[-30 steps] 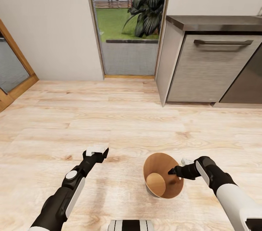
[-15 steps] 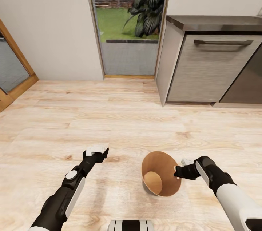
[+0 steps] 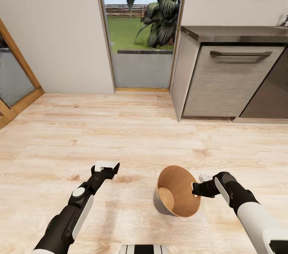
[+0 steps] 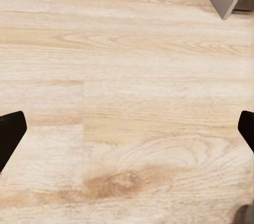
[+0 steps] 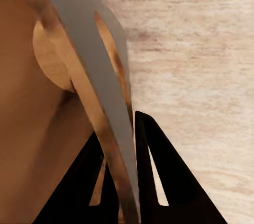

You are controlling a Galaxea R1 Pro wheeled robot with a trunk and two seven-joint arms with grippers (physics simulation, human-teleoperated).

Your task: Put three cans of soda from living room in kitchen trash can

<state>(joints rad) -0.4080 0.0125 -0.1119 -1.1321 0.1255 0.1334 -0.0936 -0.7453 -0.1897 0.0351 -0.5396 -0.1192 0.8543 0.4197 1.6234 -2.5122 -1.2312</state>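
The tash can, a small round bin with a brown wooden inside and a grey outer wall, stands tilted on the wooden floor of the kitchen. My right gripper is shut on its rim at the bin's right side. In the right wrist view the bin wall runs between the two black fingers, with the gripper pinching it. The bin's inside looks bare. My left gripper hangs open over bare floor left of the bin, its fingertips spread wide in the left wrist view. The cans of soda are out of view.
A cabinet with a pale drawer front and a grey worktop stands at the back right, with a dark cupboard beside it. A glass door onto a garden is straight ahead. A wood-framed door is at the left.
My right gripper drew back from inside the bin to its rim and closed on it. The bin has tipped, showing its grey wall. The head view has tilted up slightly.
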